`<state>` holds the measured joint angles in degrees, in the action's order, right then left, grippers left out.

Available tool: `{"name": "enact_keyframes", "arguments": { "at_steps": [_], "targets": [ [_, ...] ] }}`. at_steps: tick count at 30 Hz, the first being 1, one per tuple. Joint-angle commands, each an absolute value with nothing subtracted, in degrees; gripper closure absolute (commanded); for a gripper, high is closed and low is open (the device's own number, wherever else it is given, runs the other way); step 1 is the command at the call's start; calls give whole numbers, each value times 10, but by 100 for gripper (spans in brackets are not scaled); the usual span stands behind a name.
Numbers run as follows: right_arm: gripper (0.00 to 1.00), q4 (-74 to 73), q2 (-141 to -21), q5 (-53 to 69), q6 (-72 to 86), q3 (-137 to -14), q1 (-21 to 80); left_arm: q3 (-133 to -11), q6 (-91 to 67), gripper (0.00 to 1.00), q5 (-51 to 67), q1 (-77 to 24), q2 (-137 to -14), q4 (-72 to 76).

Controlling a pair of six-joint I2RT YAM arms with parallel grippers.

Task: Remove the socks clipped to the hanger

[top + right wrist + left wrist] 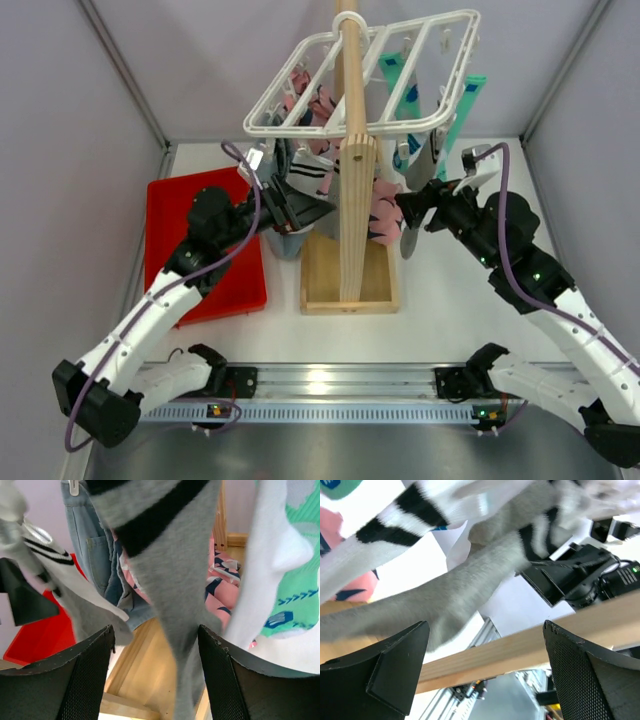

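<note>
R gripper (156, 630): jaws part open, nothing clamped. Grey sock w/ black band (170, 580) hangs down into the gap betw. its fingers. L gripper (485, 630): jaws wide, empty. 2nd grey sock (445, 600) drapes just above the gap, striped sock (405, 510) beyond it. All hang clipped under the hanger (461, 68) atop the wooden post (350, 170); teal sock (408, 92) at rear. Red tray (200, 250) at left. Step, my read: pre-grasp. Next: L closes on a sock, then a steady downward pull to pop the clip w/o rocking the post.
</note>
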<state>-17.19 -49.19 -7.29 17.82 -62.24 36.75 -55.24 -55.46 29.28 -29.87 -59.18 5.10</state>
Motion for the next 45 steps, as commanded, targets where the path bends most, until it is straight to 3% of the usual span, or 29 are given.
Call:
{"name": "enact_keyframes", "arguments": {
  "at_steps": [1,4,11,15,26,31,33,36,37,40,41,42,45],
  "targets": [
    [34,-156,-486,-68,190,-618,377,-534,-504,2,244,-297,-540,19],
    [34,-158,-476,-50,197,-620,377,-512,-483,2,230,-296,-499,7],
    [34,-199,-447,-16,218,-628,377,-502,-376,2,75,-297,-432,-111],
    [35,-210,-460,90,234,-640,377,-495,-333,2,20,-296,-442,-122],
    [38,-114,-477,232,308,-622,378,-512,-241,2,30,-296,-553,-55],
    [40,-135,-469,194,302,-628,383,-499,-205,2,6,-295,-559,12],
    [40,-178,-461,150,283,-642,383,-497,-207,2,52,-291,-567,38],
    [37,-242,-445,91,257,-665,384,-509,-214,20,122,-286,-589,41],
    [37,-256,-441,81,251,-671,384,-516,-222,41,152,-280,-593,43],
    [36,-287,-429,78,237,-690,384,-527,-235,65,231,-276,-613,47],
    [35,-293,-428,89,233,-700,383,-531,-238,87,245,-274,-626,47],
    [35,-305,-429,95,230,-707,383,-534,-243,96,279,-272,-630,48],
    [35,-311,-438,133,231,-720,383,-543,-261,100,316,-262,-644,47]
  ]
}}
